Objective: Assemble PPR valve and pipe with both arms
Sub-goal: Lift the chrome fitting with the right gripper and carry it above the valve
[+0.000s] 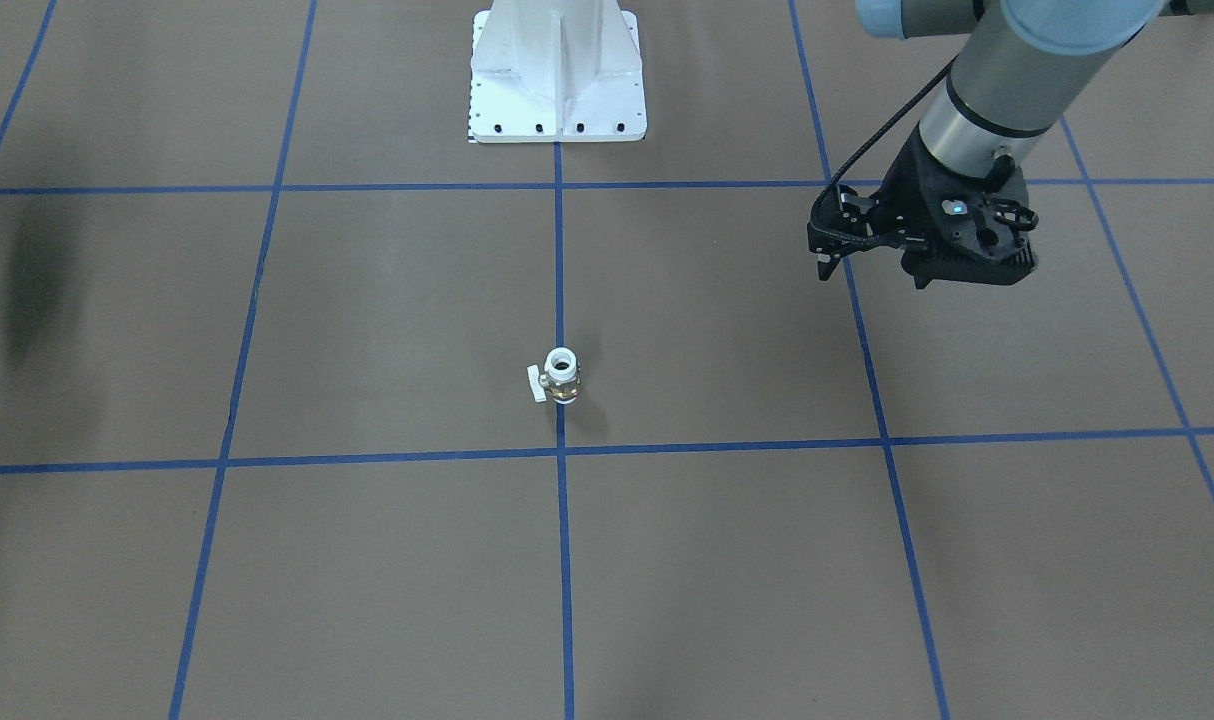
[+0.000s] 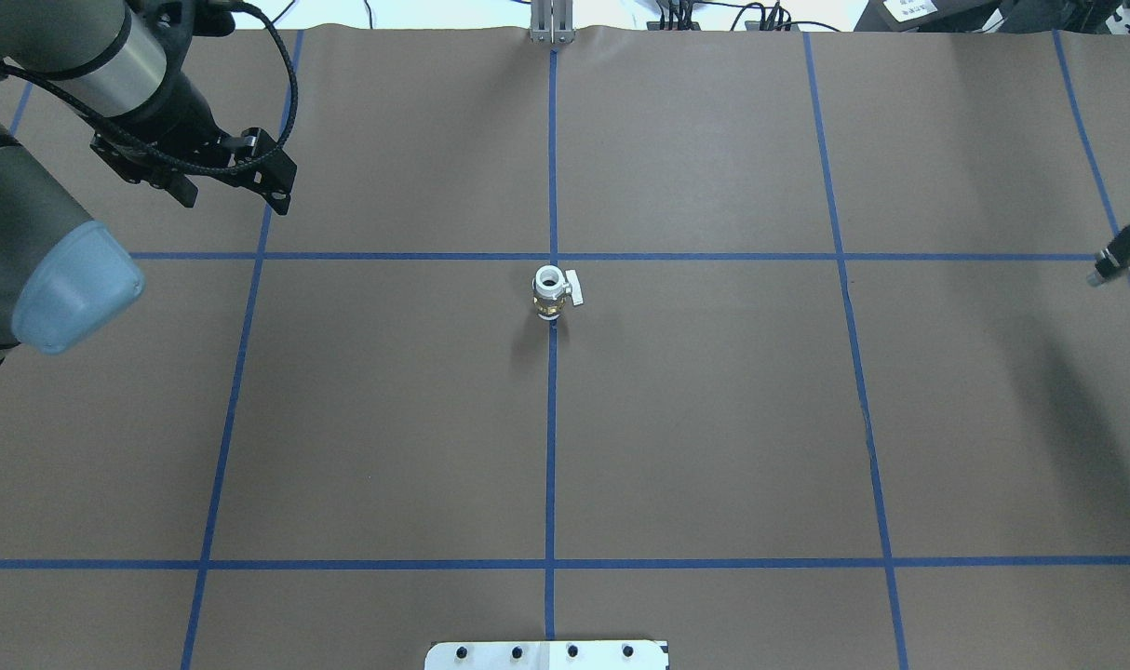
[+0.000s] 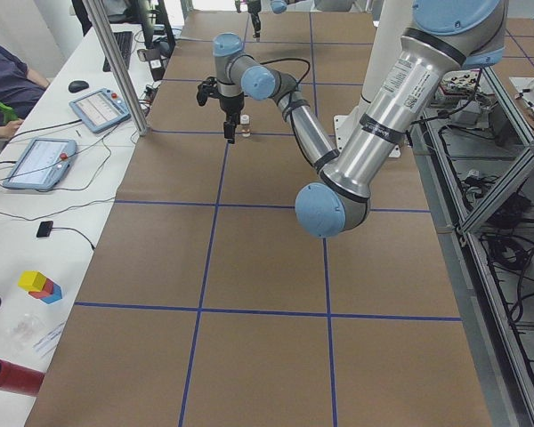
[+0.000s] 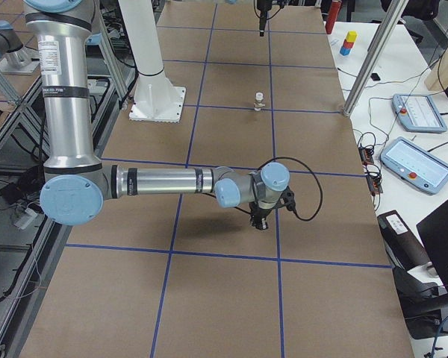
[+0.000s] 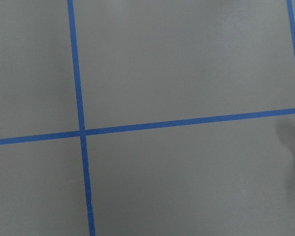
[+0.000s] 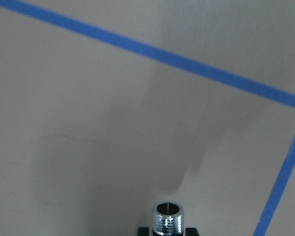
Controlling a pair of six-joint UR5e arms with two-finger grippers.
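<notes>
Since assembly needs one part per claw, my right claw [image 2: 1112, 262] is clamped on short silvery threaded pipe stub [image 6: 167, 219], out near table end, well apart from valve. Small white-collared, brass-middled PPR valve [image 1: 561, 375] stands upright on centre blue tape line [image 1: 564, 560], collar up, guessing to take pipe. Left claw [image 2: 235, 197] hangs spread, empty, far off. Right fingers mostly cropped in wrist view; valve barely peeks into left wrist view.

the valve [image 2: 549, 293] stands upright on the table [image 2: 714, 419] at its middle, straight ahead of the base [image 2: 546, 655]. the left gripper [image 2: 235, 181] hangs well to the valve's left and farther out. the right gripper [image 2: 1119, 253] is well to its right near the table's edge, with the pipe [image 6: 168, 219] between its fingers.
</notes>
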